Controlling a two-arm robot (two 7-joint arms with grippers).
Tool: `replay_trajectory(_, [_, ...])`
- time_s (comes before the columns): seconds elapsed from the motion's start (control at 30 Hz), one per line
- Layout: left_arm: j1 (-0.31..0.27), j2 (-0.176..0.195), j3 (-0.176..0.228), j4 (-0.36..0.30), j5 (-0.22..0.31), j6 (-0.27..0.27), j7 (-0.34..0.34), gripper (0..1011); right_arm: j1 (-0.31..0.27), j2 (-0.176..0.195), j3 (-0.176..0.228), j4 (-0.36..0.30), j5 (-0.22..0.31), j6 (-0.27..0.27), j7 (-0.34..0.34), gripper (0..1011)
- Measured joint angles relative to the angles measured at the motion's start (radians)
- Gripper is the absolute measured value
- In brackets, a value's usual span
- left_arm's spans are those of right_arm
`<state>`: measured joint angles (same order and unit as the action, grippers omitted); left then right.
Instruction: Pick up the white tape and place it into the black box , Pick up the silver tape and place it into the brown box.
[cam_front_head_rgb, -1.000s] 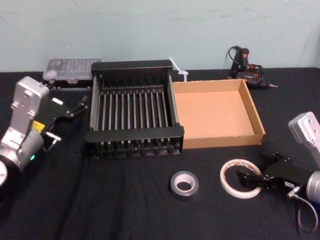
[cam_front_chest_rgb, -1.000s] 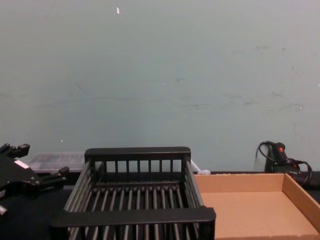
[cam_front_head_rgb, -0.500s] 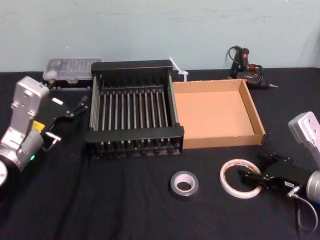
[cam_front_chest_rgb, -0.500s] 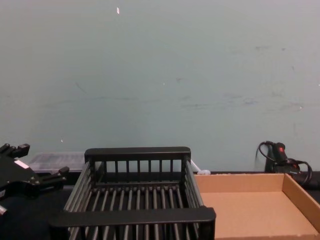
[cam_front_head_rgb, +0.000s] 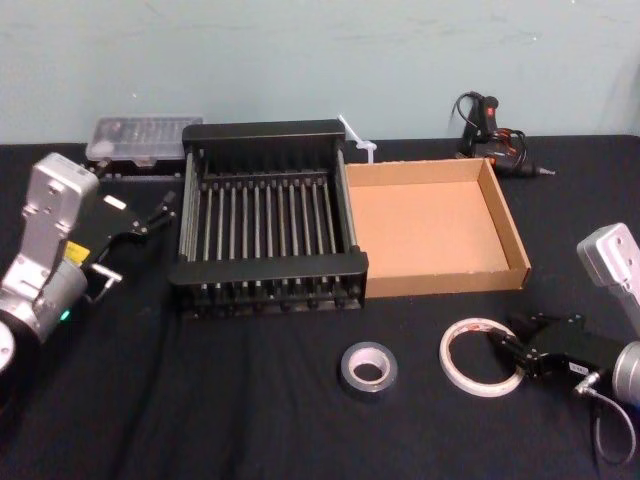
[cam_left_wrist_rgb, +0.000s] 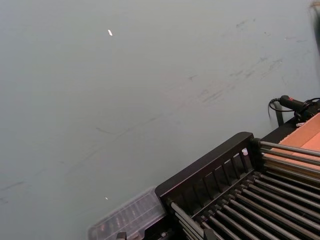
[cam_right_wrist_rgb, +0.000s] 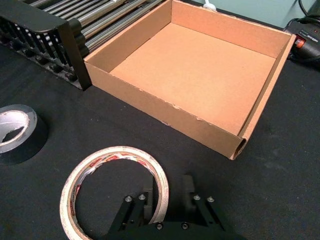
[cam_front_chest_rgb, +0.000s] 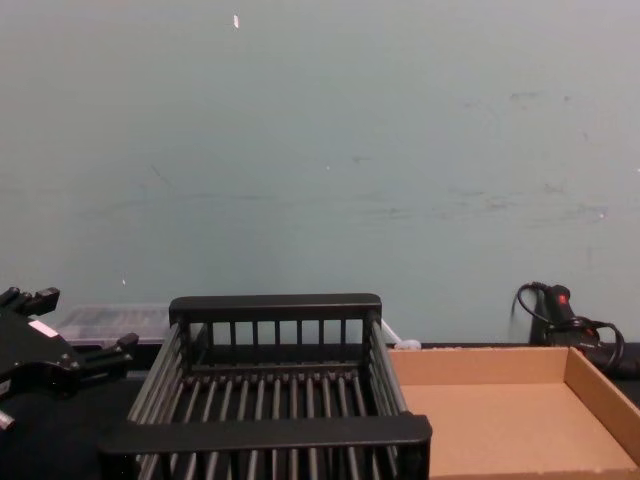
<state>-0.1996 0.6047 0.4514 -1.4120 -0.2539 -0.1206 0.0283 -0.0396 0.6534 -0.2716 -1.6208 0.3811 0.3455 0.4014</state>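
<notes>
The white tape (cam_front_head_rgb: 452, 362) lies flat on the black cloth at the front right, its wall (cam_right_wrist_rgb: 115, 152) showing red print. My right gripper (cam_front_head_rgb: 503, 352) straddles the ring's right wall (cam_right_wrist_rgb: 168, 187). One finger stands inside the ring against the wall and the other outside it, with a small gap left. The silver tape (cam_front_head_rgb: 350, 375) lies flat to the left of the white roll (cam_right_wrist_rgb: 20, 135). Behind them stand the black box (cam_front_head_rgb: 270, 268) and the brown box (cam_front_head_rgb: 430, 230), side by side and holding nothing. My left gripper (cam_front_head_rgb: 160, 212) hovers open left of the black box (cam_front_chest_rgb: 270, 432).
A clear plastic case (cam_front_head_rgb: 135, 140) sits left of the black box at the back left. A glue gun with cable (cam_front_head_rgb: 490, 125) lies at the back right, and a white plastic piece (cam_front_head_rgb: 355, 135) lies behind the boxes. Bare black cloth stretches across the front left.
My right gripper's fingers have drawn much closer together around the white tape's right wall. The tape and the left arm have stayed put.
</notes>
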Motion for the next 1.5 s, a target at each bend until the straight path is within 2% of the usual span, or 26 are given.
replay_trajectory(0.33, [0.000,0.000,0.000,0.000,0.000,0.000,0.000,1001,0.000,0.000,0.000,0.000,0.000,0.000,0.000,101])
replay_trajectory(1.07, [0.000,0.000,0.000,0.000,0.000,0.000,0.000,1001,-0.006,0.007,0.005,-0.010,0.002,-0.008,0.003,96])
replay_trajectory(1.5, [0.000,0.000,0.000,0.000,0.000,0.000,0.000,1001,-0.029,0.043,0.060,-0.100,0.085,-0.002,0.023,95])
